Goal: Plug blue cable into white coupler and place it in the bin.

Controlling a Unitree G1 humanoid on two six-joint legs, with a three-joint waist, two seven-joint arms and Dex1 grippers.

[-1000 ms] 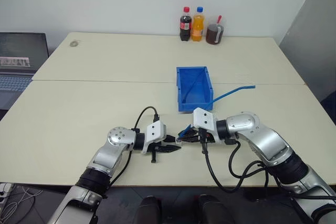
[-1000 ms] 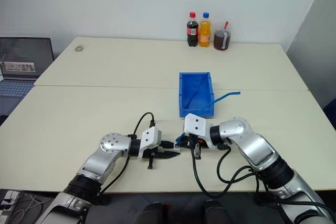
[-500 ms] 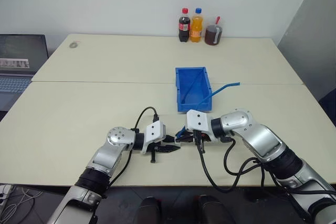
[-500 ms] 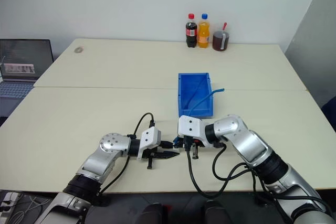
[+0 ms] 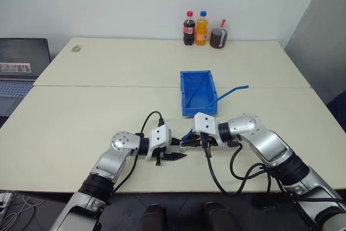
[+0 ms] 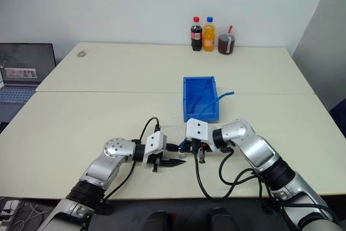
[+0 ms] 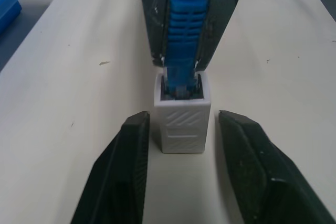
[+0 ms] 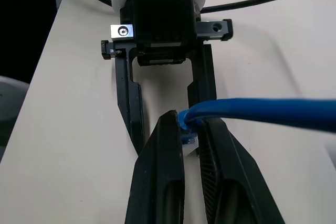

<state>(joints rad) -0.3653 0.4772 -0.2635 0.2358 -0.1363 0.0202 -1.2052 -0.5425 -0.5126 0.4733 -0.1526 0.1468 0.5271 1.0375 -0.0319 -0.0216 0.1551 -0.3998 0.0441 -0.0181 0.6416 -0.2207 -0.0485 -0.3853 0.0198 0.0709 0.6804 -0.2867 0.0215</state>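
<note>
Setting: pale cream table (image 5: pixel 81 117), white wall behind, two drink bottles (image 5: pixel 204 28) and a cup of brown drink at the far edge, a laptop (image 5: pixel 21 63) off to the robot's left.
Plugging: judged done; in the left wrist view the blue cable (image 7: pixel 185 22) has its plug seated in the socket of the white coupler (image 7: pixel 182 114).
Coupler place: on the table between the two grippers, just in front of the bin (image 5: pixel 198 91).
Right gripper (image 8: pixel 190 129): pinched narrow on the blue cable just behind the plug.
Left gripper (image 7: pixel 184 129): fingers parted, one on each side of the coupler, not touching it.
Left to do: carry the joined pair into the bin.
Change: a second ago the left fingers were nearly closed; now they stand apart. The cable's loose far end sits slightly differently.
</note>
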